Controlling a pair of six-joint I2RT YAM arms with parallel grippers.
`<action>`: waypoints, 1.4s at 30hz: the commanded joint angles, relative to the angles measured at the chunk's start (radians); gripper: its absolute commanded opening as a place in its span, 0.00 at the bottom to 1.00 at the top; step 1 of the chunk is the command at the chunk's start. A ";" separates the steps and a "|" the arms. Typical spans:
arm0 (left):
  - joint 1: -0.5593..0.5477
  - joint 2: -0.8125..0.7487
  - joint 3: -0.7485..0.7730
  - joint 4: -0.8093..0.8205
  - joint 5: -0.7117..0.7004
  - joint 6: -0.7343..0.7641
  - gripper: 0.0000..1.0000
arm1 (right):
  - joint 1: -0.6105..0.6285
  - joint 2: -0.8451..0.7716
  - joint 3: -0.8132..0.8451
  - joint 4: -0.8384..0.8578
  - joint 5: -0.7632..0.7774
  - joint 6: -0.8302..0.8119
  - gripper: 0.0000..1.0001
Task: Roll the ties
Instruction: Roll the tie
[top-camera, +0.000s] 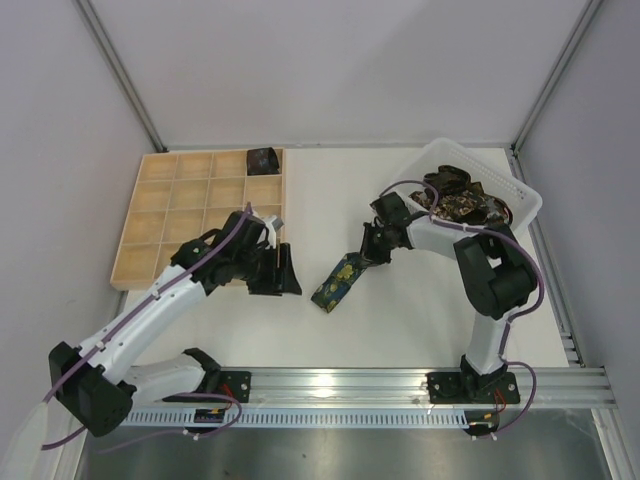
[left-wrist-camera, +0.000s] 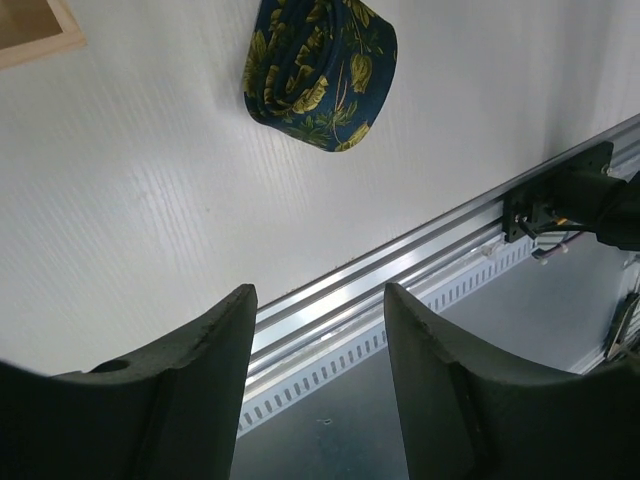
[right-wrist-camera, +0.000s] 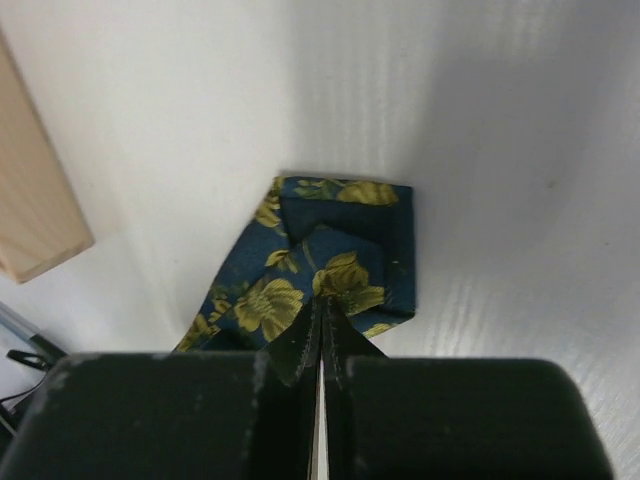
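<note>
1. Right gripper (right-wrist-camera: 322, 312): presses jaws together on a fold of the navy tie (right-wrist-camera: 340, 265), which lies on the table (right-wrist-camera: 480, 120) just ahead of the tips.
2. Left gripper (left-wrist-camera: 320, 295): holds jaws wide apart, gripping nothing; views the same tie well ahead of the tips.
3. Basket (top-camera: 527, 203): sits behind the right jaws, containing the other ties (top-camera: 460, 200).
4. Tray (top-camera: 150, 215): lies behind the left jaws, with one rolled tie (top-camera: 263, 159) in its far corner cell.

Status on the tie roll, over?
Left gripper open, empty, beside tray. Right gripper shut on navy tie, partly folded on table. Nothing blocking.
</note>
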 joint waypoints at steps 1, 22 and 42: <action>-0.004 -0.059 -0.022 0.000 0.024 -0.067 0.59 | -0.006 -0.008 -0.018 0.021 0.051 -0.011 0.00; 0.028 -0.093 -0.125 -0.002 0.059 -0.029 0.63 | 0.195 -0.491 -0.343 -0.076 0.252 0.345 0.03; 0.050 -0.156 -0.240 0.003 0.083 -0.075 0.64 | 0.153 -0.460 -0.572 -0.004 0.278 0.313 0.01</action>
